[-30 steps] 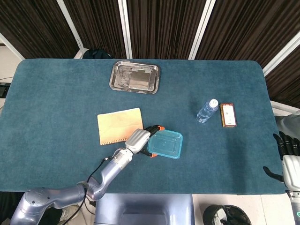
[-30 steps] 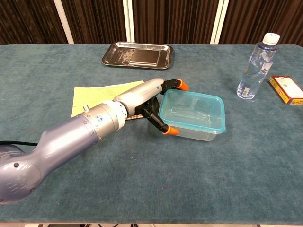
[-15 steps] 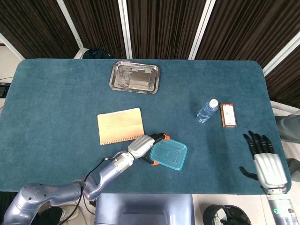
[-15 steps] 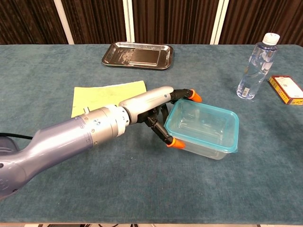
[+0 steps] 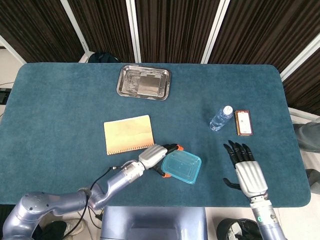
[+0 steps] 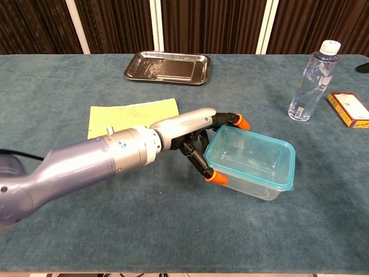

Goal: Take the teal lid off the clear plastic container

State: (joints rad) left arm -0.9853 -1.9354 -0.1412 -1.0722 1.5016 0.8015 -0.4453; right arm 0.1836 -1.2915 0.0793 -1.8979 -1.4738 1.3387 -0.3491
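The clear plastic container (image 5: 175,172) (image 6: 253,179) stands near the table's front edge, with its teal lid (image 5: 183,166) (image 6: 252,154) seated on top. My left hand (image 5: 155,156) (image 6: 193,131) grips the container's left end. One orange-tipped finger lies at the far corner and another at the near corner. My right hand (image 5: 246,172) hovers over the table to the right of the container, a clear gap away, palm down with fingers spread and holding nothing. In the chest view only a dark tip of it shows at the right edge.
A metal tray (image 5: 144,82) (image 6: 167,67) sits at the back. A yellow notepad (image 5: 128,134) (image 6: 130,112) lies left of the container. A water bottle (image 5: 220,118) (image 6: 311,81) and a small red box (image 5: 243,122) (image 6: 349,108) stand at the right.
My left hand has slid the container right and toward the front edge. My right hand has come in from the right edge over the table, toward the container.
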